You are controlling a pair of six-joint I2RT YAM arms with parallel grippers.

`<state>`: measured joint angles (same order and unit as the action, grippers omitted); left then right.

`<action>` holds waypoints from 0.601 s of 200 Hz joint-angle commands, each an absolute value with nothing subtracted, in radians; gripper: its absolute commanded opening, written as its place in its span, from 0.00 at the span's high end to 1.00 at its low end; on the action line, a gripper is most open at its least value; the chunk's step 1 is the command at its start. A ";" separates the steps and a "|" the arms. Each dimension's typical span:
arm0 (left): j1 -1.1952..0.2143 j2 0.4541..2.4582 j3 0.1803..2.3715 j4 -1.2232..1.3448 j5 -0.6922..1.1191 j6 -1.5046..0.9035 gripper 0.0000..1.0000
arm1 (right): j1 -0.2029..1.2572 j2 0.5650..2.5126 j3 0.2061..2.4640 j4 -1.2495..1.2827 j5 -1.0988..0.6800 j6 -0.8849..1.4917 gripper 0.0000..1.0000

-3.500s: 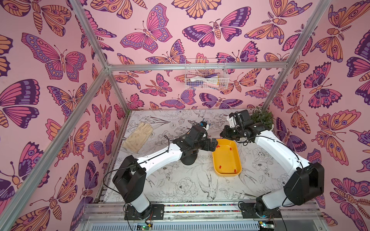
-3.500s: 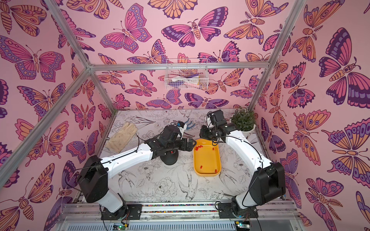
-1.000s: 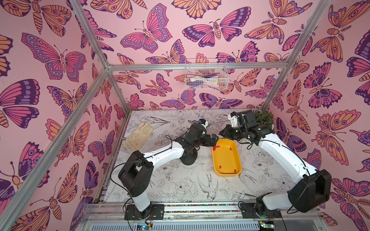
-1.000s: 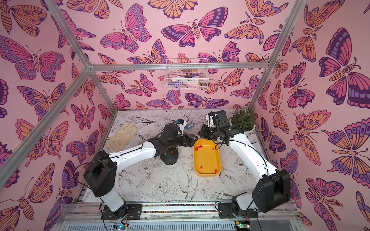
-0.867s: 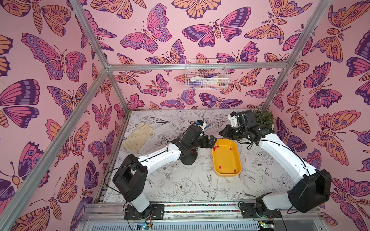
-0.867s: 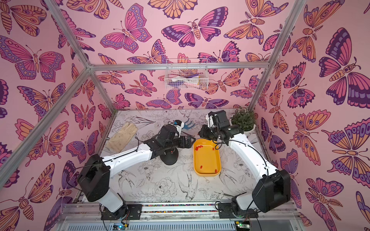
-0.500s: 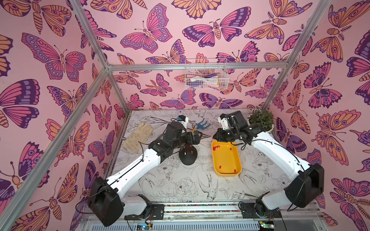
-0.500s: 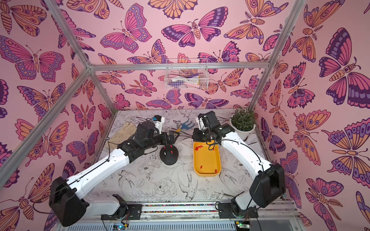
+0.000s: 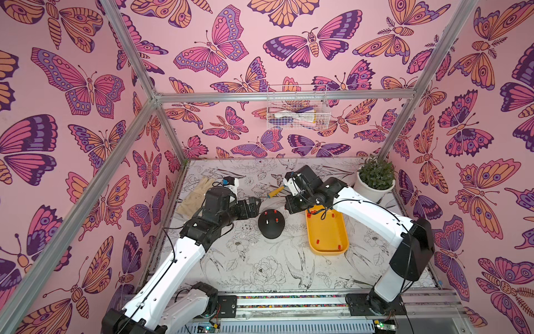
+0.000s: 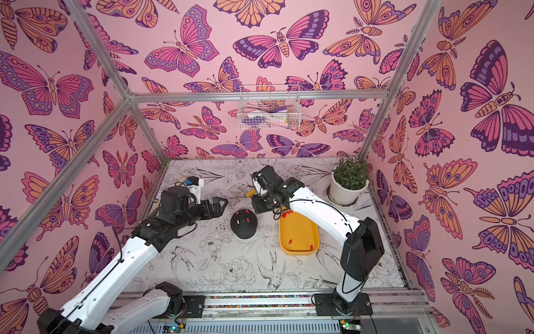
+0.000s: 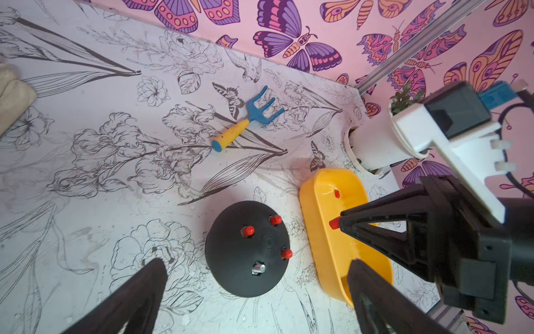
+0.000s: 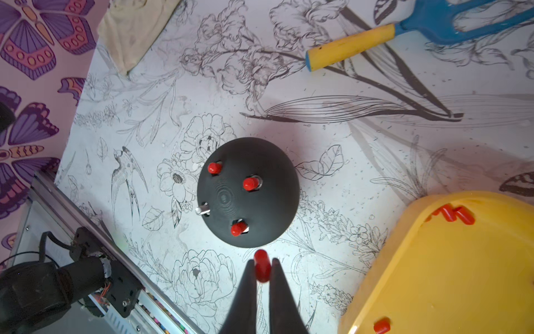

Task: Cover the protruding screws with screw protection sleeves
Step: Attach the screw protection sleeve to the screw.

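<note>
The black dome [image 9: 271, 228] [image 10: 243, 227] stands on the table left of the yellow tray [image 9: 310, 234]. Three of its protruding screws wear red caps [image 12: 250, 184]. One bare silver screw [image 12: 202, 209] [image 11: 258, 268] sticks out on the side toward the front rail. My right gripper [image 12: 262, 264] [image 9: 291, 206] is shut on a red screw protection sleeve [image 12: 262, 266], hovering beside the dome's rim on the tray side. My left gripper [image 11: 257, 267] [image 9: 255, 205] stands open at the dome's left, holding nothing. More sleeves [image 12: 449, 214] lie in the tray.
A blue rake with a yellow handle [image 9: 277, 191] lies behind the dome. A beige glove [image 9: 196, 195] is at the back left and a potted plant [image 9: 374, 182] at the back right. A wire basket [image 9: 297, 111] hangs on the back wall.
My left arm has drawn back to the left, off the dome, which now shows fully. My right gripper has moved left from over the tray's far end toward the dome, still gripping the sleeve.
</note>
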<state>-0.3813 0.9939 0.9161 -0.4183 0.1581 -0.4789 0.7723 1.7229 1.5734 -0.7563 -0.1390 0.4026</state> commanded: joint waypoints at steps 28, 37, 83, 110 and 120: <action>-0.373 0.970 0.861 -0.445 0.155 -0.470 0.00 | 0.823 1.781 1.647 -0.802 -0.098 0.381 0.89; -0.373 0.967 0.853 -0.439 0.147 -0.474 0.00 | 0.831 1.787 1.654 -0.804 -0.097 0.382 0.88; -0.362 0.948 0.841 -0.438 0.122 -0.483 0.00 | 0.866 1.821 1.698 -0.825 -0.081 0.379 0.88; -0.343 0.943 0.837 -0.435 0.129 -0.491 0.00 | 0.882 1.850 1.723 -0.831 -0.077 0.379 0.89; -0.334 0.942 0.836 -0.431 0.139 -0.496 0.00 | 0.887 1.861 1.732 -0.834 -0.077 0.379 0.88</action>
<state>-0.3546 0.9554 0.8532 -0.4393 0.1345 -0.4839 0.8719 1.8221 1.6939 -0.7998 -0.0959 0.3916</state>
